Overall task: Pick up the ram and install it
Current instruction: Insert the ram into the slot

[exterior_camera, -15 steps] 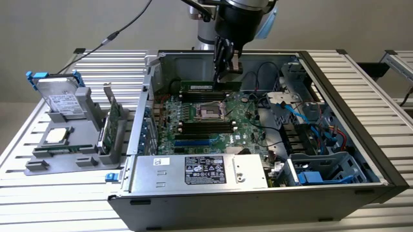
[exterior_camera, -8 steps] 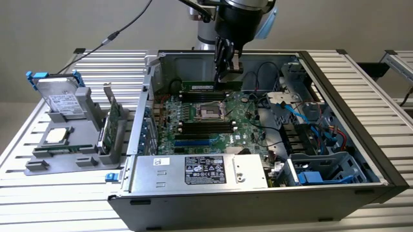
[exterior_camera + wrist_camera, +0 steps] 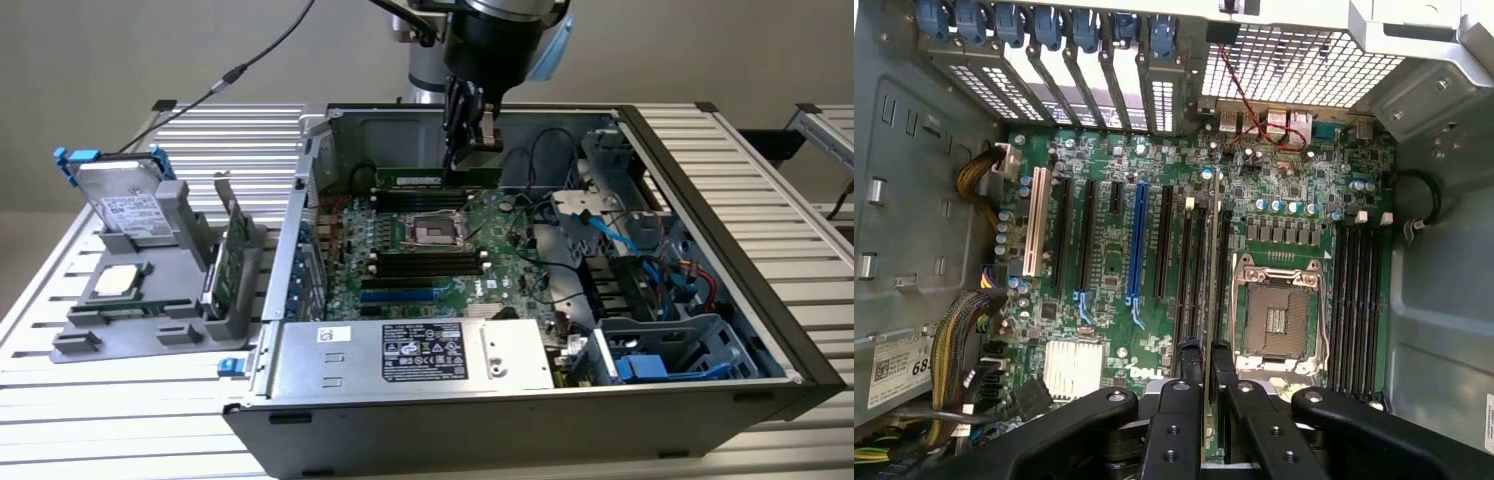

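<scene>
1. Black two-finger gripper (image 3: 470, 160) (image 3: 1205, 365): the jaws are clamped on the ram (image 3: 411, 178) (image 3: 1212, 260), a long, thin green circuit-board stick. The ram is held on edge at the far memory slots, just beyond the silver processor socket (image 3: 430, 232). Whether it is seated cannot be told.
2. Grey plastic tray (image 3: 80, 345), exterior view's left: it holds a grey metal drive with blue tabs (image 3: 127, 205), a square silver chip (image 3: 118, 280) and an upright green card (image 3: 235, 250).
3. Open black computer case (image 3: 801, 340), right of the tray: it contains the green motherboard (image 3: 400, 250).
4. Wrist view: the ram appears edge-on between the fingertips, beside the socket. A row of blue slot clips (image 3: 1054, 22) lines the case wall.
</scene>
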`<state>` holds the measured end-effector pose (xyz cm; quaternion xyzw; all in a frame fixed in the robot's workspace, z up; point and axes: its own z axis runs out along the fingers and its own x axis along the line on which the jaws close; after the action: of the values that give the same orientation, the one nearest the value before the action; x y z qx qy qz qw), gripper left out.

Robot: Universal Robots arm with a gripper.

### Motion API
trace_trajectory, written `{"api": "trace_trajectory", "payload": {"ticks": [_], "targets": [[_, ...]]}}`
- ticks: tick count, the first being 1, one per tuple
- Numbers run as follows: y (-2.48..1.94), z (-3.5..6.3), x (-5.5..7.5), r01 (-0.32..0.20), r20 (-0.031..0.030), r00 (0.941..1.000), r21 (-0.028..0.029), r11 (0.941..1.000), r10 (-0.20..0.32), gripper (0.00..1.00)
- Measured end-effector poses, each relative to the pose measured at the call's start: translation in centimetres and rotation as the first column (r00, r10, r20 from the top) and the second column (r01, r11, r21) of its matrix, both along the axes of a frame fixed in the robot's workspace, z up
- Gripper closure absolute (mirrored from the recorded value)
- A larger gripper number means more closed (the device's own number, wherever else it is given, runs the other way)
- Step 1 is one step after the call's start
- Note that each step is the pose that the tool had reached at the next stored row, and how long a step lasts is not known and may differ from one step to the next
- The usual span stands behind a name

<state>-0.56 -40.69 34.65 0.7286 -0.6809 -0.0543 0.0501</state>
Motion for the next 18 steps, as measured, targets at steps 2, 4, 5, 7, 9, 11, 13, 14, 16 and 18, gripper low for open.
{"api": "trace_trajectory", "payload": {"ticks": [2, 4, 5, 7, 9, 11, 13, 14, 16, 18], "targets": [[0.0, 0.0, 0.0, 0.0, 0.0, 1.0, 0.0, 1.0, 0.0, 0.85], [0.01, -0.29, 0.0, 0.0, 0.0002, 1.0, 0.0, 1.0, 0.0, 0.85], [0.01, -0.48, 0.0, 0.0, 0.0002, 1.0, -0.0001, 1.0, 0.0, 0.85], [0.01, -0.86, -0.1, 0.0, 0.0003, 1.0, 0.0001, 1.0, 0.0, 0.85], [0.02, -1.21, -0.1, 0.0, 0.0002, 1.0, 0.0, 1.0, 0.0, 0.85], [0.03, -1.58, -0.2, 0.001, 0.0003, 1.0, 0.0001, 1.0, -0.001, 0.85], [0.05, -1.94, -0.3, 0.002, 0.0003, 1.0, 0.0001, 1.0, -0.002, 0.85], [0.05, -2.12, -0.4, 0.003, 0.0003, 1.0, 0.0, 1.0, -0.003, 0.85], [0.07, -2.49, -0.5, 0.004, 0.0003, 1.0, 0.0001, 1.0, -0.004, 0.85], [0.08, -2.86, -0.6, 0.006, 0.0003, 1.0, 0.0001, 1.0, -0.006, 0.85]]}}
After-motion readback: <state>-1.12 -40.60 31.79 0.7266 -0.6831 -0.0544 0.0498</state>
